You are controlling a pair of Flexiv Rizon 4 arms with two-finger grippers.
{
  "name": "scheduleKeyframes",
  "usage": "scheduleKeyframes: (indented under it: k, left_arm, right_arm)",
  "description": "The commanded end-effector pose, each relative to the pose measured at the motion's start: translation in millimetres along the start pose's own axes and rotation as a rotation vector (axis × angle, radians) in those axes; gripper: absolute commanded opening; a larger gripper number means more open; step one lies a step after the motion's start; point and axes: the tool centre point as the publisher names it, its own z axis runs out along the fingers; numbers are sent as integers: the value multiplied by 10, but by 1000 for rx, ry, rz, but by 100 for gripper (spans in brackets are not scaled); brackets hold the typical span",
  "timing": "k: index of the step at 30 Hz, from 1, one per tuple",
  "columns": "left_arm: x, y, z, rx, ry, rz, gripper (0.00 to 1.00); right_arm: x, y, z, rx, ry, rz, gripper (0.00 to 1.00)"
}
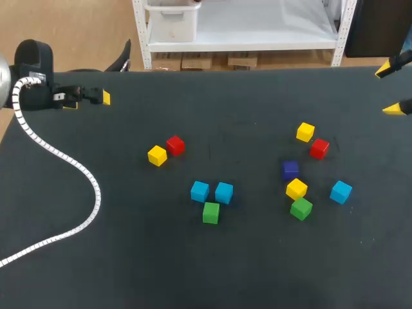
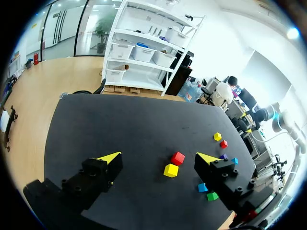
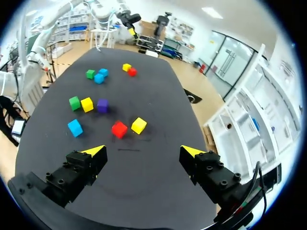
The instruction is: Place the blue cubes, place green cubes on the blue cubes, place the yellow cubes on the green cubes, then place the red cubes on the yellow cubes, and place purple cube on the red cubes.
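Nothing is stacked yet: two small blue cubes (image 1: 199, 190) sit side by side mid-worktop (image 1: 129, 257), with a small green cube (image 1: 210, 212) at their 6 o'clock and the dark purple cube (image 1: 290, 169) at 3 o'clock. Every layer remains to be built. The left gripper (image 2: 159, 158) and right gripper (image 3: 143, 151) hang empty, fingers apart.

No lettering, number or sign is readable — the cubes (image 1: 199, 190) seem plain-faced, though small.
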Motion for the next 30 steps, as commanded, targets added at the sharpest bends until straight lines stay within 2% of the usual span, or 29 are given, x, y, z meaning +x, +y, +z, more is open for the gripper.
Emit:
scheduleKeyframes:
  k: [1, 7, 10, 12, 24, 26, 30]
  left_arm:
    - [8, 12, 3, 4, -4, 1, 100]
    - [8, 12, 3, 4, -4, 1, 100]
    - [8, 12, 3, 4, -4, 1, 100]
    - [8, 12, 3, 4, -4, 1, 100]
    - [8, 12, 3, 4, -4, 1, 100]
    - [8, 12, 3, 4, -4, 1, 100]
    - [8, 12, 3, 4, -4, 1, 100]
  right_arm:
    - [98, -135, 16, -466, -76, -18, 100]
    - [204, -179, 7, -481, -66, -18, 100]
    - [246, -199, -9, -454, -62, -3, 100]
    - [266, -219, -41, -392, -75, 25, 100]
    - [314, -221, -71, -248, -109, 71, 100]
    - [307, -208, -85, -188, -99, 69, 100]
    - [321, -183, -92, -122, -122, 72, 100]
